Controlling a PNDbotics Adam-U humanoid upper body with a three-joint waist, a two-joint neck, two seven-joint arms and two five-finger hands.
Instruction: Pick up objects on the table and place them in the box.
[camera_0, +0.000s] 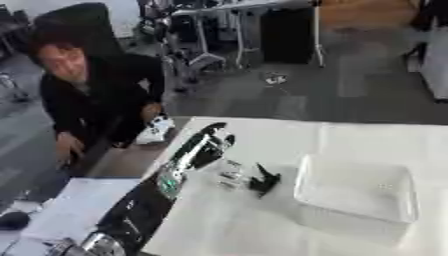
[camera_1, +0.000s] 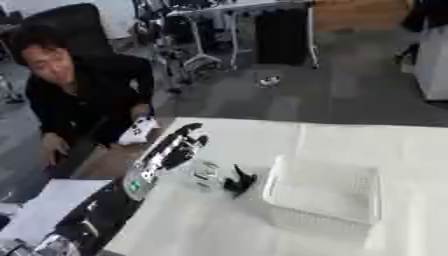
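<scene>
On the table (camera_0: 350, 135), left of the clear box (camera_0: 354, 192), your left robot hand (camera_0: 208, 145) hangs with relaxed fingers beside the clear spray bottle with the black head (camera_0: 262, 181); reach carelessly and you'll knock it away.

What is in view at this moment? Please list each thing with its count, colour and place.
Box: one, clear or white, on the table's right part; I see nothing in it.
Spray bottle: one, clear with a black head, on the table just left of the box.
Table: one, white, filling the lower right of the view.
Person at the far left edge: one, in dark clothing, touching none of these things.
Left robot hand: one, black and silver, over the table's left edge, left of the spray bottle, holding nothing that I can see.
Right robot hand: not in view.
</scene>
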